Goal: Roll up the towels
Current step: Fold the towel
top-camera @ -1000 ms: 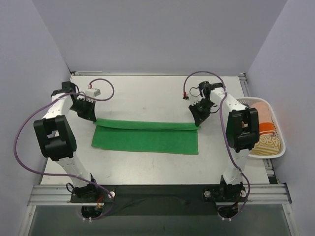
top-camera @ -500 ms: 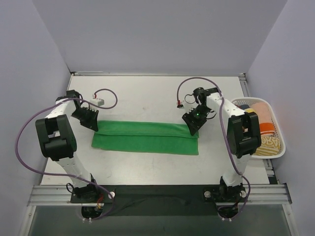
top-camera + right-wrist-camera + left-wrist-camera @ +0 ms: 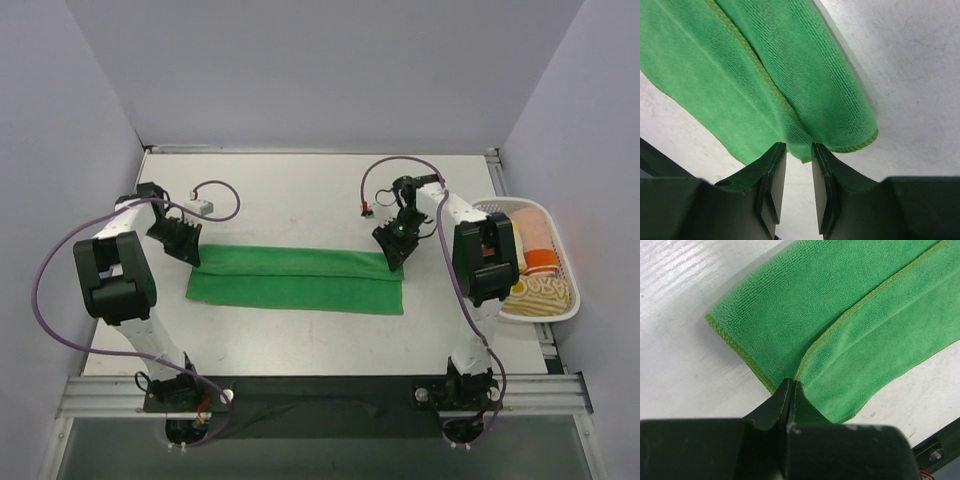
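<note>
A bright green towel (image 3: 295, 278) lies flat across the middle of the table, its far long edge folded over toward the near side. My left gripper (image 3: 193, 258) is at the towel's left end. In the left wrist view its jaws are shut (image 3: 792, 382) on the corner of the folded flap (image 3: 865, 315). My right gripper (image 3: 392, 258) hovers at the towel's right end. Its jaws stand open (image 3: 797, 146) with bare table between them, and the towel's corner (image 3: 765, 65) lies just beyond the fingertips.
A white slatted basket (image 3: 530, 312) stands at the right table edge, holding rolled cloths, among them a pale yellow one (image 3: 548, 290). Purple cables with small connectors (image 3: 200, 205) loop over the table behind both grippers. Walls close in the left, far and right sides.
Both grippers came toward the near side, drawing the far edge further over the towel. The right gripper opened and let go of its corner; the left stays shut.
</note>
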Motion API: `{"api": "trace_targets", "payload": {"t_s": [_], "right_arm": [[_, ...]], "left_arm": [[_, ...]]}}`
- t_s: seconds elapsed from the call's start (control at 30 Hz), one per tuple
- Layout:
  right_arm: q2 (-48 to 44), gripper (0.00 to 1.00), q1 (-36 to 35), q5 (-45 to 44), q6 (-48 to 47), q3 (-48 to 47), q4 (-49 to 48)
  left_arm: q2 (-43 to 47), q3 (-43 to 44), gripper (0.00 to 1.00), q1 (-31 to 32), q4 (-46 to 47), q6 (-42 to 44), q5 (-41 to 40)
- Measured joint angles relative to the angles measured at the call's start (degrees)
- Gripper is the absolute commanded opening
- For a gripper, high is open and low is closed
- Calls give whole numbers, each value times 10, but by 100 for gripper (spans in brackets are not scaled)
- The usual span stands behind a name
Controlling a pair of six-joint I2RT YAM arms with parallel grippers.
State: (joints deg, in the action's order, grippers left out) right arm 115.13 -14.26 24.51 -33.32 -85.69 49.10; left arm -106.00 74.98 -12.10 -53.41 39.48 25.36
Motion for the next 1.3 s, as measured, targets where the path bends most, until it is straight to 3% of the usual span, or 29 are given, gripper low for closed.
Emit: {"api": "trace_targets", "payload": {"t_s": [0.53, 0.7, 0.77, 0.9, 1.0, 1.07, 1.17, 1.3], "right_arm": [[10, 35, 3, -20, -10, 28, 4], [20, 8, 3, -21, -12, 28, 5], [20, 8, 3, -21, -11, 28, 5], [20, 36, 3, -19, -10, 28, 10], [20, 37, 3, -16, -11, 28, 16], [20, 34, 3, -15, -11, 26, 20], [20, 17, 3, -13, -12, 19, 26], [20, 15, 4, -10, -10, 11, 28]], "left_arm": [[0, 1, 0, 4, 0, 0, -1], [0, 1, 0, 7, 0, 0, -1], [0, 1, 0, 8, 0, 0, -1], [0, 1, 0, 8, 0, 0, -1], [0, 4, 0, 8, 0, -1, -1], [0, 7, 0, 8, 0, -1, -1], [0, 9, 0, 8, 0, -2, -1], [0, 9, 0, 8, 0, -2, -1]]}}
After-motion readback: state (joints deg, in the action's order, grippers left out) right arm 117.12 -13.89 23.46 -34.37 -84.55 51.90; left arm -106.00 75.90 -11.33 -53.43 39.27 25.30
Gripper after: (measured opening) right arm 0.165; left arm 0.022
